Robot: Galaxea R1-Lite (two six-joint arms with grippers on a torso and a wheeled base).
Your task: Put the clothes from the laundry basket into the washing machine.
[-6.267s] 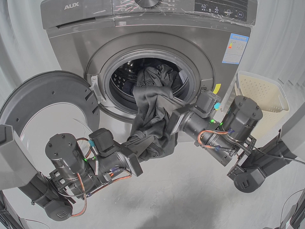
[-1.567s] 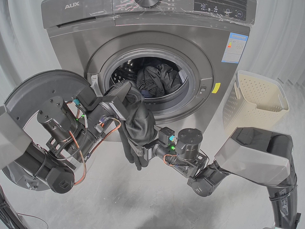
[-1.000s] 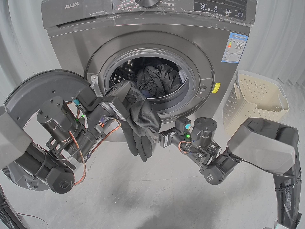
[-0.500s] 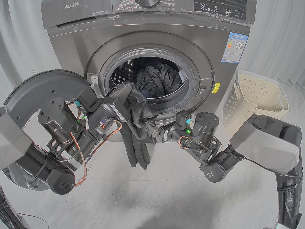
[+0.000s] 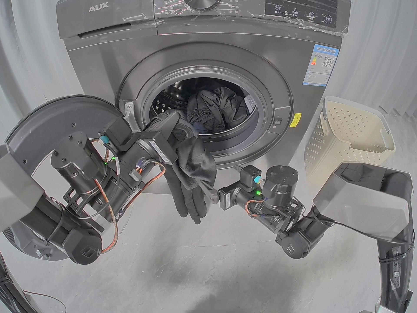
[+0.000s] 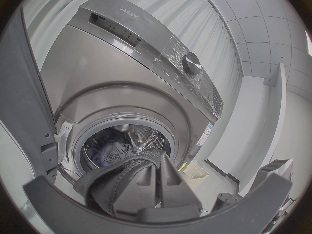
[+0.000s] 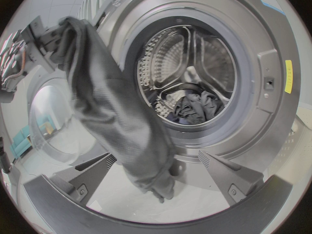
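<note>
Left tool [image 5: 173,124], garment [image 5: 195,166]; clothes [image 5: 217,105] in drum [image 5: 164,107]

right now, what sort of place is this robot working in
Likely a lab or studio staged as a laundry corner rather than a home: a front-loading washing machine, a cream laundry basket beside it, pale curtains behind and a panelled office-style ceiling.
</note>
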